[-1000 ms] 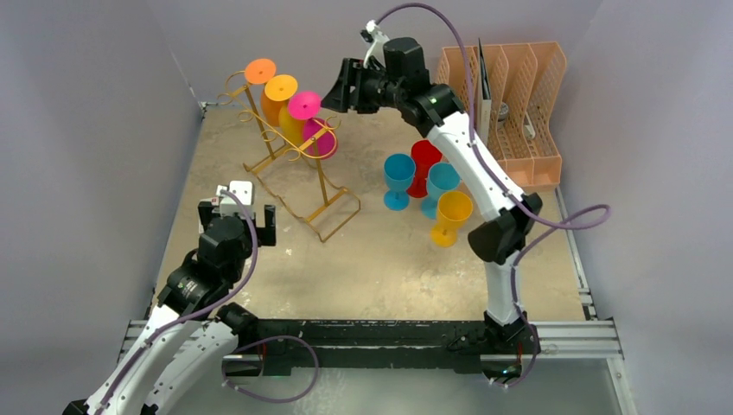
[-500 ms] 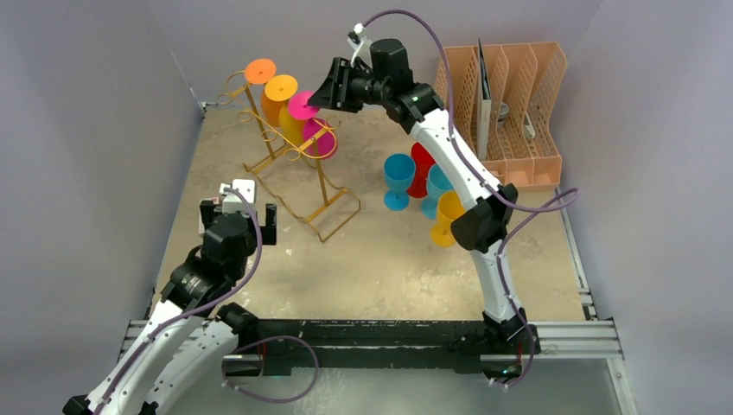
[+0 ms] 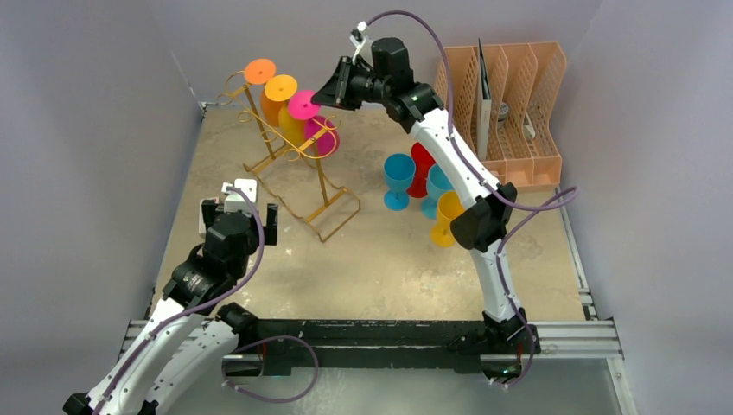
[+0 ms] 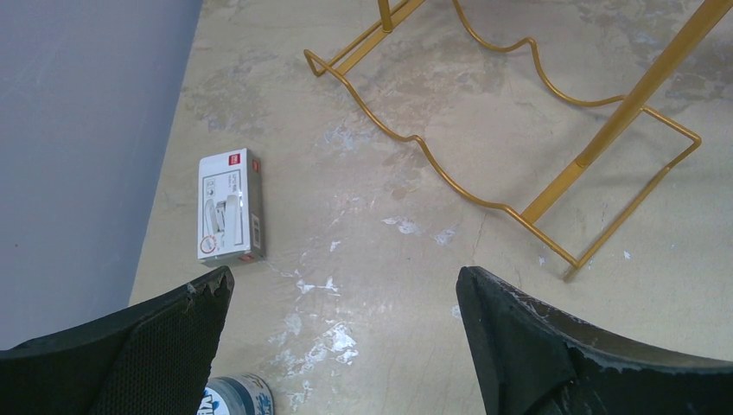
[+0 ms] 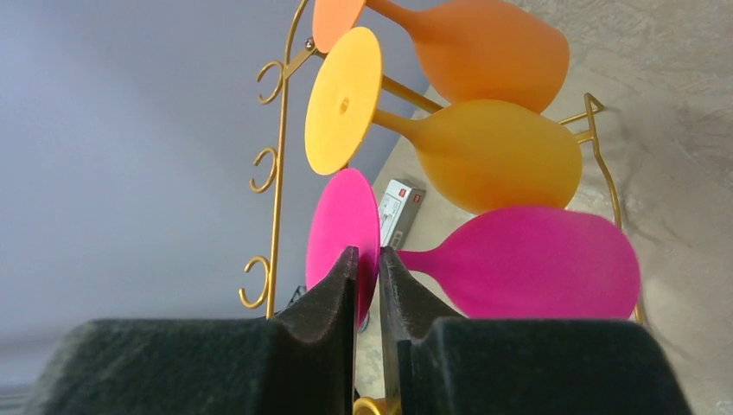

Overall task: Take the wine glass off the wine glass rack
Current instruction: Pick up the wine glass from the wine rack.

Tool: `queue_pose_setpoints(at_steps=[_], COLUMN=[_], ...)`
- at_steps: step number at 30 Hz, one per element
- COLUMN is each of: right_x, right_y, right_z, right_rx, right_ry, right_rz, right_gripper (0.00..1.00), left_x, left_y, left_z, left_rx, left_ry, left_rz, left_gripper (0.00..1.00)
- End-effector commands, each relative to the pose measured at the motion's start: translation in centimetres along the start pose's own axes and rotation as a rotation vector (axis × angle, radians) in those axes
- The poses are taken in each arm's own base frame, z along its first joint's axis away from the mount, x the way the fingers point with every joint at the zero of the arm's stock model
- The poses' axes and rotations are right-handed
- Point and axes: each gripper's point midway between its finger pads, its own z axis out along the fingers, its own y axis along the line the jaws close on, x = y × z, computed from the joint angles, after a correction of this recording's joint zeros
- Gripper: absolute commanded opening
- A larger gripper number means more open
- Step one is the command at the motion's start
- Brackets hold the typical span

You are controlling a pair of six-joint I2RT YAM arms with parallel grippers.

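Pink glass point(image 5: 536, 259) is hanging upside down on the rack point(image 4: 622, 112), at the end of the row nearest our right arm, with a yellow glass point(image 5: 484, 151) and an orange glass point(image 5: 484, 47) hanging beyond it. Our right tool point(image 5: 367, 255) is closed on the edge of the pink glass's round foot, pinching it between both fingers. Our left tool point(image 4: 341, 277) is hanging wide open above the bench point(image 4: 363, 173), gripping nothing.

We are looking at a beige, mottled bench top, scuffed with white flecks and patches. Pale grey-lilac walls are closing it in on the left, back and right. A metal rail point(image 3: 570, 333) is running along the near edge by the arm bases. A peach organiser point(image 3: 519, 104) is standing in the far right corner.

A small white box point(image 4: 230, 206) is lying flat near the left wall. It is carrying red marks and fine print too small for us to read. A tin point(image 4: 238, 393) with blue-and-white print is peeking in beside the left finger, its lettering unreadable.
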Motion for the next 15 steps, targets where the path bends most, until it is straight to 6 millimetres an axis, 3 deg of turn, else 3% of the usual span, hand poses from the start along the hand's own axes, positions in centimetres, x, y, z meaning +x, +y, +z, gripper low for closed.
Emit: queue_pose_setpoints(at_steps=[1,9,15], right_x=[-3.4,-3.8,-4.5], right_y=[2.9,3.1,2.9], right_z=[-2.0,-2.1,-2.7], right_rx=[-0.041,-0.046,-0.023], right_ry=[-0.116,-0.133,-0.169], right_rz=[-0.012,0.038,0.065], right_gripper=[0.1,0.0,0.0], left_x=[-1.9,-1.9,-1.8], left_y=[0.2,-0.1,-0.2], left_z=[-0.5,-0.4,-0.4], left_rx=[0.001,0.013,0.02], left_ry=[-0.047,-0.039,-0.036], left_rz=[-0.053,-0.044,-0.038], left_gripper=[1.0,1.0,1.0])
